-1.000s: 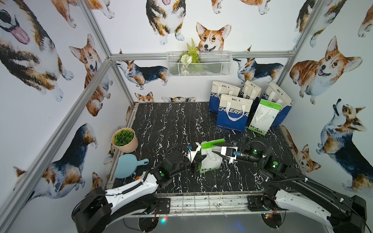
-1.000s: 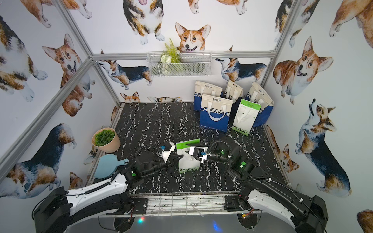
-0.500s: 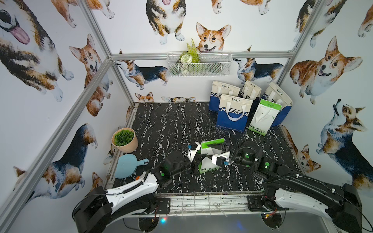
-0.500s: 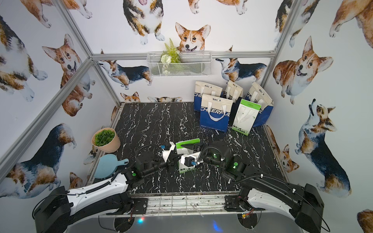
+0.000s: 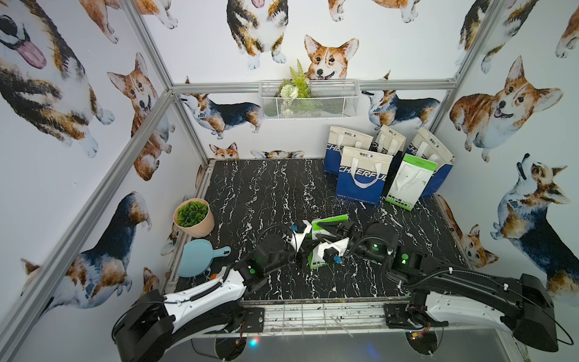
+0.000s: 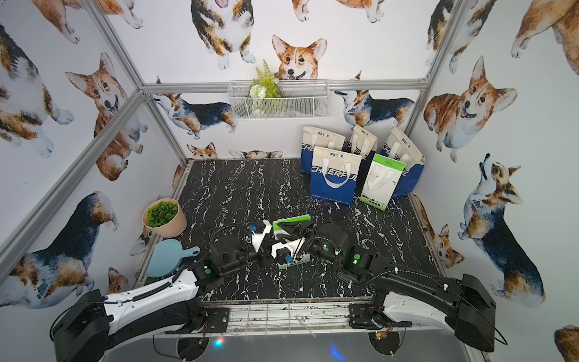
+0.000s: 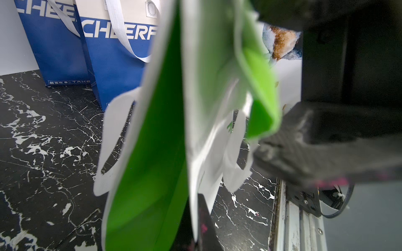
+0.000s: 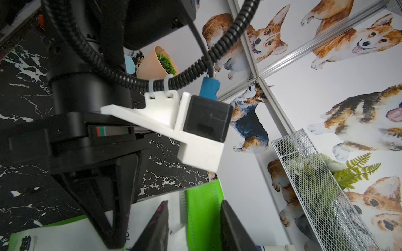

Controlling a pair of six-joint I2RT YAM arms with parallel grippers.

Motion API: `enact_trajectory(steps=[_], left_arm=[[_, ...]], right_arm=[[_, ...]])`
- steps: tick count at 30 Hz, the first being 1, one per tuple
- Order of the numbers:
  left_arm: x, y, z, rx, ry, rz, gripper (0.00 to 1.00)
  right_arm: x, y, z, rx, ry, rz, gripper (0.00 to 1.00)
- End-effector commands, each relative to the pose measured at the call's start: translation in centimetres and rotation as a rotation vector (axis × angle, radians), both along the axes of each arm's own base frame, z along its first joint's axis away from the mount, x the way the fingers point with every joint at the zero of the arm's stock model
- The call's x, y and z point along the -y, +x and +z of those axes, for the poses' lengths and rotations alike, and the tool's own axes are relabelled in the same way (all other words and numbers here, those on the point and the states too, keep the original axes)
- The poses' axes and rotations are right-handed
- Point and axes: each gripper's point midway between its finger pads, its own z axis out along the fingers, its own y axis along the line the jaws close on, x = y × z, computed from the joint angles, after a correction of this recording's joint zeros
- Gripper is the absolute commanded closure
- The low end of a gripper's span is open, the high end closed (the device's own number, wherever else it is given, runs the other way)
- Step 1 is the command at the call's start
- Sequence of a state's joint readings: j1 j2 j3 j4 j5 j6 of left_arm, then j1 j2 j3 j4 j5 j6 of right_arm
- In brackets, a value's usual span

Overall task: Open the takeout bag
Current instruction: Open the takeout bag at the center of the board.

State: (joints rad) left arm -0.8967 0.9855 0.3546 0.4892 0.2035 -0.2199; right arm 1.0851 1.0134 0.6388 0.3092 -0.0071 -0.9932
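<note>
The takeout bag (image 5: 317, 264) is a small white bag with a green rim, standing near the table's front middle in both top views (image 6: 293, 264). My left gripper (image 5: 308, 246) comes from the left and is shut on the bag's near wall; in the left wrist view the white and green panel (image 7: 152, 152) runs down between the jaws (image 7: 193, 221). My right gripper (image 5: 329, 231) reaches in from the right at the bag's top. Its jaws (image 8: 194, 203) stand apart astride the green rim (image 8: 204, 219). The bag's mouth is spread a little.
Several blue-and-white bags (image 5: 360, 178) and a green-and-white one (image 5: 410, 181) stand at the back right. A potted plant (image 5: 192, 216) and a blue dish (image 5: 197, 257) sit at the left edge. A wire basket (image 5: 307, 100) hangs on the back wall.
My right arm has moved left from beside the bag to its top, and its jaws now straddle the green rim. The left gripper has kept its hold in place.
</note>
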Motion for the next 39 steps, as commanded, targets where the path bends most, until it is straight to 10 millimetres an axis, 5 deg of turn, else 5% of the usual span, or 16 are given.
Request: enact_trajectory(steps=[1, 16, 25, 39], left_arm=[[-0.2, 0.0, -0.4, -0.009, 0.017, 0.004, 1.0], [-0.2, -0.1, -0.4, -0.013, 0.014, 0.005, 1.0], [-0.1, -0.1, -0.5, -0.017, 0.017, 0.0, 1.0], [-0.5, 0.0, -0.4, -0.012, 0.023, 0.016, 1.0]], right_arm=[[-0.2, 0.4, 1.1, 0.05, 0.03, -0.017, 0.6], [-0.5, 1.6, 2.2, 0.068, 0.083, -0.089, 0.68], [-0.5, 1.8, 2.5, 0.029, 0.102, -0.103, 1.0], [0.6, 1.4, 4.7, -0.11, 0.128, -0.132, 1.0]])
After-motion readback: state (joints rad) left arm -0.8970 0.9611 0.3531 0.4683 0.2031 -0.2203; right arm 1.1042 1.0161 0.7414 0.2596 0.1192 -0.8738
